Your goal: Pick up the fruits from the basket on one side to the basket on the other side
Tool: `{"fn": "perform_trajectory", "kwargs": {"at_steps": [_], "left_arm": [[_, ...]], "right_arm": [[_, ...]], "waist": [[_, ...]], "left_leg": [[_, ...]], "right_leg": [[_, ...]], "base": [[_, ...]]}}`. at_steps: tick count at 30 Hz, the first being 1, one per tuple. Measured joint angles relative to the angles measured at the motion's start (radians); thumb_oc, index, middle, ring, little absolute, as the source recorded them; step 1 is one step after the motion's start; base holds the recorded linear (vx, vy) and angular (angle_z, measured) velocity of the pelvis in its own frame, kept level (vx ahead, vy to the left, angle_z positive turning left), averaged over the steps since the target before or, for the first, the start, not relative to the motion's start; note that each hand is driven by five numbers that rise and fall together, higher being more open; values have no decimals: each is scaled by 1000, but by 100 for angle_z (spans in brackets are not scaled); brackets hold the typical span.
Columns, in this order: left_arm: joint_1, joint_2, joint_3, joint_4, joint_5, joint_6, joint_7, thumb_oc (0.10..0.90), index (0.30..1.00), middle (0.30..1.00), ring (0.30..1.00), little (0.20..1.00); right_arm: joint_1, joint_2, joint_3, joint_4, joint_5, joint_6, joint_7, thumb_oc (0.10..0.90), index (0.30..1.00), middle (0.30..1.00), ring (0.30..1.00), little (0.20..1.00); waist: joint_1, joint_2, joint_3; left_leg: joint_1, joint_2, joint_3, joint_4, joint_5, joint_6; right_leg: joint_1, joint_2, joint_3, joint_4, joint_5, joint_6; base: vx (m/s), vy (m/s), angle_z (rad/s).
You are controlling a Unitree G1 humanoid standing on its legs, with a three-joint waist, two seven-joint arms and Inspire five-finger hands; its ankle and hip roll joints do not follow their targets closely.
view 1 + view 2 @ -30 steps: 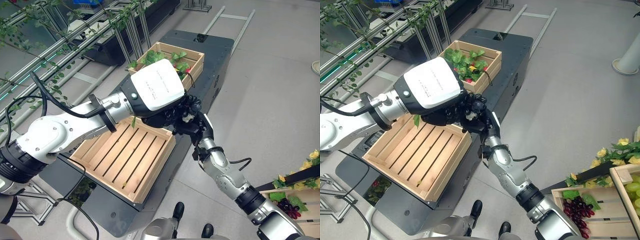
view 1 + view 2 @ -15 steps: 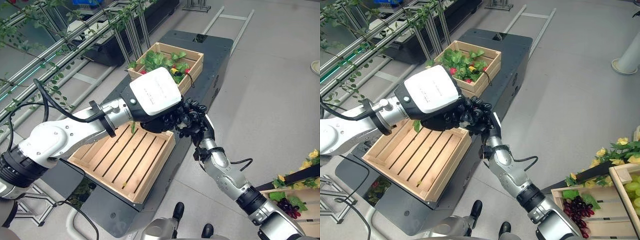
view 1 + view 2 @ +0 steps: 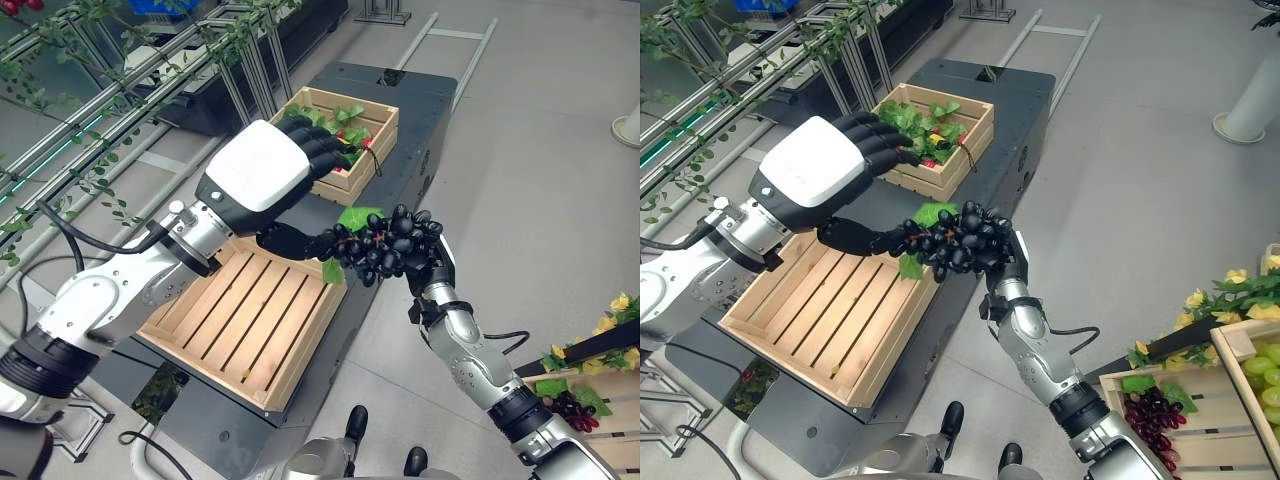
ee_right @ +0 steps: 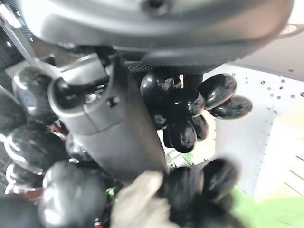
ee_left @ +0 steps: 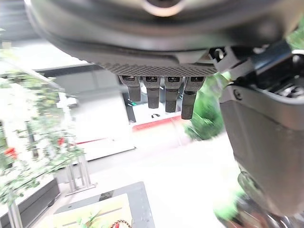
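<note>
Beside the empty crate (image 3: 830, 310), the right hand (image 3: 1002, 258) clutches the black grape bunch (image 3: 958, 238) for delivery; the left hand (image 3: 830, 165), fingers relaxed, hovers alongside, empty.

Dark grey flat-topped cart (image 3: 425, 105) on the grey floor carries two slatted light wooden crates lying directly on it: empty near crate (image 3: 245, 315), and far crate (image 3: 345, 140) holding green leaves with red and yellow fruit, set just beyond it.
</note>
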Motion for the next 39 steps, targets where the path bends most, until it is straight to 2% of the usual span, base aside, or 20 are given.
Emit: {"fn": "perform_trajectory", "kwargs": {"at_steps": [5,9,11,14,17,20,24,28,34,36,38,39], "left_arm": [[26,-92,19,58,-25,53,12,800,900,900,900,900],[53,-121,29,77,-89,99,17,800,900,900,900,900],[73,-131,31,86,-122,117,18,800,900,900,900,900],[112,-189,51,92,-191,142,27,800,900,900,900,900],[142,-241,64,98,-218,158,56,800,900,900,900,900],[164,-277,67,99,-234,169,85,800,900,900,900,900],[196,-348,70,111,-286,165,125,800,900,900,900,900],[226,-396,66,122,-357,123,132,800,900,900,900,900],[234,-425,41,165,-390,75,164,800,900,900,900,900],[234,-427,17,210,-402,65,181,800,900,900,900,900],[234,-434,12,238,-406,48,202,800,900,900,900,900],[219,-439,13,257,-420,19,242,800,900,900,900,900]], "right_arm": [[15,1,-11,-18,0,0,0,400,300,300,300,300],[19,9,-35,-23,-1,0,0,400,300,300,300,300],[27,9,-41,-33,-1,0,2,400,300,300,300,300],[61,14,-71,-36,0,3,15,400,300,300,300,300],[97,13,-88,-36,0,5,16,400,300,300,300,300],[127,12,-97,-37,0,17,18,400,300,300,300,300],[170,12,-99,-37,0,18,36,400,300,300,300,300],[232,8,-104,-39,-1,19,74,400,300,300,300,300],[272,-9,-100,-39,-2,23,160,400,300,300,300,300],[274,-14,-96,-39,-3,23,196,400,300,300,300,300],[268,-21,-94,-39,-4,22,227,400,300,300,300,300],[246,-24,-91,-29,-5,14,252,400,300,300,300,300]], "waist": [[-5,-13,-8],[-19,-28,-15],[-35,-41,-23],[-54,-62,-34],[-58,-69,-37],[-96,-73,-39],[-109,-79,-43],[-149,-88,-45],[-175,-90,-45],[-198,-92,-44],[-198,-92,-42],[-195,-98,-35]], "left_leg": [[2,2,20,0,-2,3],[15,4,55,-1,-10,14],[20,6,70,-1,-15,21],[29,8,97,-1,-22,30],[40,11,125,-1,-30,41],[41,13,140,-1,-31,42],[46,24,182,-1,-39,52],[59,31,215,-1,-48,55],[57,40,251,-1,-55,53],[54,41,255,-1,-55,53],[38,48,278,-1,-55,52],[-14,52,295,24,-55,52]], "right_leg": [[3,1,9,-10,4,0],[5,0,40,-10,6,2],[4,0,56,-11,7,4],[-2,-2,84,-13,11,7],[3,-3,113,-16,16,10],[-4,-2,128,-27,28,10],[-15,5,168,-26,34,8],[-21,9,201,-27,39,8],[-50,19,257,-21,51,9],[-56,20,260,-17,53,9],[-95,26,280,8,52,8],[-167,31,277,55,50,5]], "base": [[-2,23,-7],[6,34,-18],[4,21,-25],[5,13,-32],[2,-5,-32],[0,-16,-18],[10,-29,-33],[9,-40,-28],[-60,-41,-30],[-235,-38,-17],[-360,-36,-33],[-280,-42,-42]]}}
